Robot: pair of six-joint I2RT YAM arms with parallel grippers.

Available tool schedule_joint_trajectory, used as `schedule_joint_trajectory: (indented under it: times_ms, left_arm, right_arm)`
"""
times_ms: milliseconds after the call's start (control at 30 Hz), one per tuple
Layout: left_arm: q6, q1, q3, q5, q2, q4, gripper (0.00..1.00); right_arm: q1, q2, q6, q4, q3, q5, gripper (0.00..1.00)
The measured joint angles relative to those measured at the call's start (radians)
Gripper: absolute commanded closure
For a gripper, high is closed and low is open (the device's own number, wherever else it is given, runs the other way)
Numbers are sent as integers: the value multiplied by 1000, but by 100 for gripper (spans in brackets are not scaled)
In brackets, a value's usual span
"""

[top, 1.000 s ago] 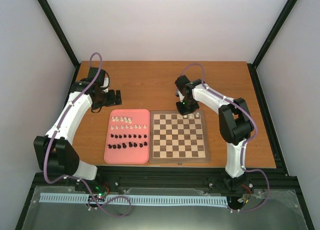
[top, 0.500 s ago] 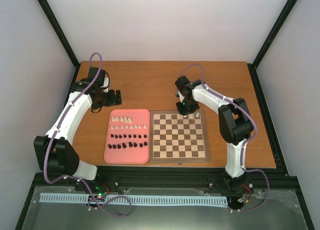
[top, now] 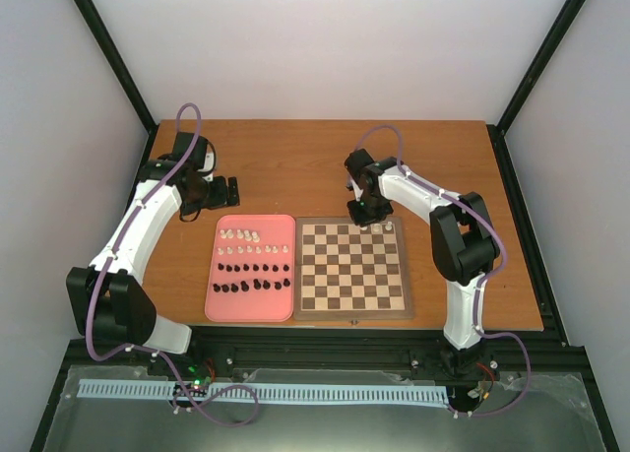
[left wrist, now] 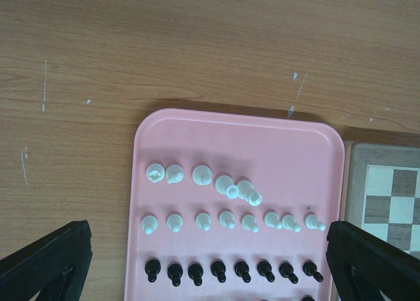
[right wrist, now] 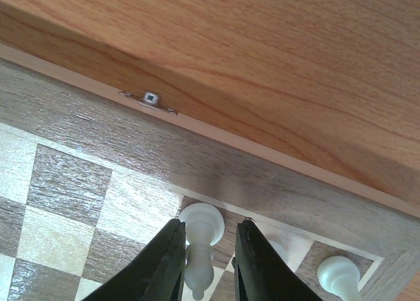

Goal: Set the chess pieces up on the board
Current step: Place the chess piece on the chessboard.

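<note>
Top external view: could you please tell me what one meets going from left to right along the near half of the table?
The left arm → pink tray → board → right arm.

Can pass freely over bare bench (top: 295, 161) beyond tray (left wrist: 197, 127) and board (top: 349, 280). Blocked at board's far right corner by white pieces (right wrist: 338, 275) side by side, right fingers (right wrist: 164, 268) straddling one. Tight between packed tray rows.

No lettering, number, brand mark or sign is being shown legibly in any view; nothing readable is being carried by the board (top: 354, 275), the chess pieces (left wrist: 226, 219) or the pink tray (left wrist: 295, 157).
</note>
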Motion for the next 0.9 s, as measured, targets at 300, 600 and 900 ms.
schedule_joint_trajectory:
  times_ms: [300,600,900]
  left_arm:
    - [0,0,0,4,0,0,0]
    - [0,0,0,4,0,0,0]
    - [0,0,0,4,0,1,0]
  right_arm:
    - [0,0,-1,-1,0,24,76]
    - [0,0,-20,0,0,2,68]
    - [-1,0,-30,0,4,-24,55]
